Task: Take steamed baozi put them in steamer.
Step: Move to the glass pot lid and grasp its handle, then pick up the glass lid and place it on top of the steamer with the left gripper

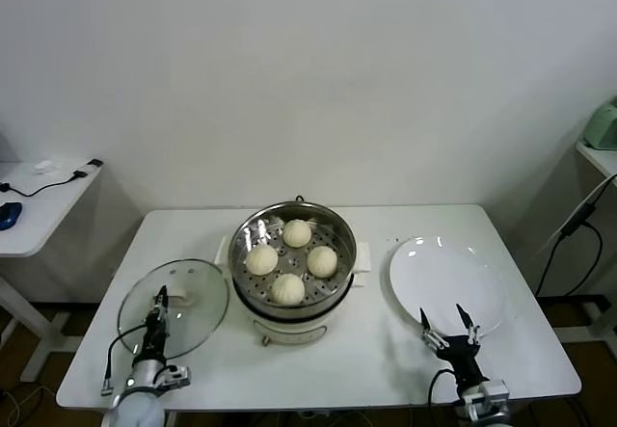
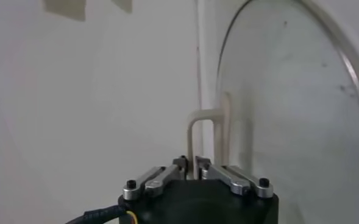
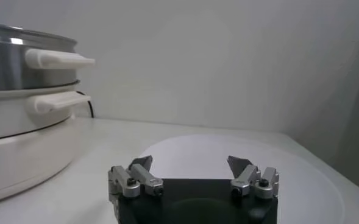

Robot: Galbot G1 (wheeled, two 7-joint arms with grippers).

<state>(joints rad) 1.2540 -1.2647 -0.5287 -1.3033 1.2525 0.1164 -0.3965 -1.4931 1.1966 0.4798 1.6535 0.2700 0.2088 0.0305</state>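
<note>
Head view: four baozi [image 1: 290,259], smooth, round, cream-white, sit on the perforated tray inside the steamer [image 1: 293,309] at table centre, at 12, 3, 6 and 9 o'clock of the tray. Left gripper [image 1: 161,301] reaches over the glass lid [image 1: 198,285], which lies flat at the steamer's 9 o'clock; its jaws are clenched on the lid's white handle [image 2: 206,122]. Right gripper [image 1: 447,317] hangs released, jaws wide, at the 6 o'clock rim of the bare plate [image 1: 445,275], at the steamer's 3 o'clock.
</note>
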